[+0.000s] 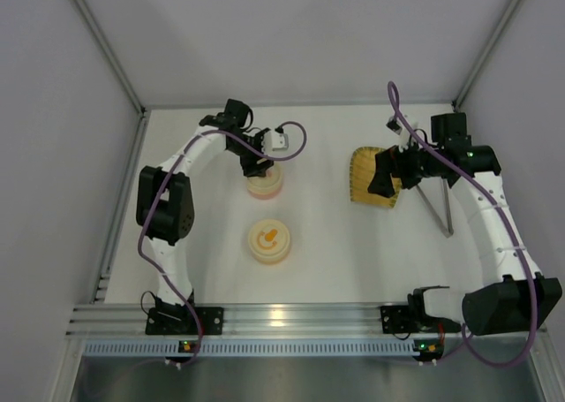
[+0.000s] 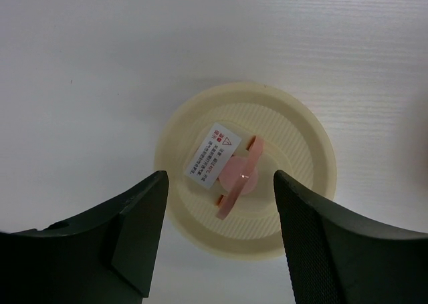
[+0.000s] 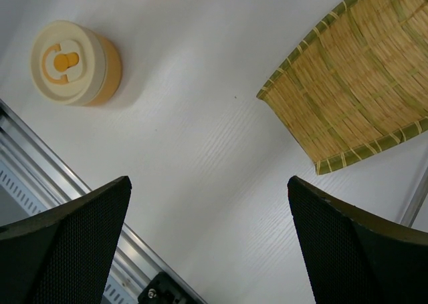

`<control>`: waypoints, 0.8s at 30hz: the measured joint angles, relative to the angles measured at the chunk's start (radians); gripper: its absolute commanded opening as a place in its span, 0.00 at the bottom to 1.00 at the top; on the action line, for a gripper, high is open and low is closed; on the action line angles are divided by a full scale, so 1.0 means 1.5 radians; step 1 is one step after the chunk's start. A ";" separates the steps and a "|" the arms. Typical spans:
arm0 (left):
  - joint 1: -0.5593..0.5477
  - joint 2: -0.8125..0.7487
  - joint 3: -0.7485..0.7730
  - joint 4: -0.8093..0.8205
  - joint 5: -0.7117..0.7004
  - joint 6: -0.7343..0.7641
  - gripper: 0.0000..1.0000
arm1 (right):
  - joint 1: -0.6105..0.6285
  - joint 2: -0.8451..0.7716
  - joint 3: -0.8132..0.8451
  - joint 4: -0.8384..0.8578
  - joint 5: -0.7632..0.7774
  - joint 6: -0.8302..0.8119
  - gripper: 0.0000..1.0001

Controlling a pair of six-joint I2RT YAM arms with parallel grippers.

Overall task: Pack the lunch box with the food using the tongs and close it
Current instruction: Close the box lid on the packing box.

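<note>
A round cream lunch box container (image 1: 264, 185) with a pink-handled lid (image 2: 244, 170) stands at the back left. My left gripper (image 2: 219, 178) hovers right above that lid, open, one finger on each side of the pink handle and not touching it. A second cream container with an orange-marked lid (image 1: 270, 241) stands nearer to me, and also shows as the orange-lidded container (image 3: 70, 62). The grey tongs (image 1: 437, 209) lie on the table right of the yellow woven tray (image 1: 366, 177). My right gripper (image 3: 207, 180) hangs open over bare table beside the tray (image 3: 361, 83). No food shows.
White walls with metal posts close in the table on three sides. A metal rail (image 1: 282, 318) runs along the near edge, by both arm bases. The right arm's wrist covers the tray's right part in the top view.
</note>
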 measured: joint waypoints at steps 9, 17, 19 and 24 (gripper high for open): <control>-0.006 0.016 0.036 -0.012 -0.002 0.007 0.50 | 0.000 -0.002 -0.004 0.000 -0.002 0.000 0.99; -0.006 0.017 0.036 -0.056 -0.011 0.023 0.46 | 0.000 -0.002 -0.004 0.000 -0.003 0.000 0.99; -0.006 0.017 0.036 -0.064 -0.012 0.025 0.45 | 0.000 -0.002 -0.004 0.000 -0.004 0.001 0.99; -0.006 0.019 0.036 -0.077 -0.012 0.025 0.41 | 0.000 -0.002 -0.004 0.000 -0.005 0.001 0.99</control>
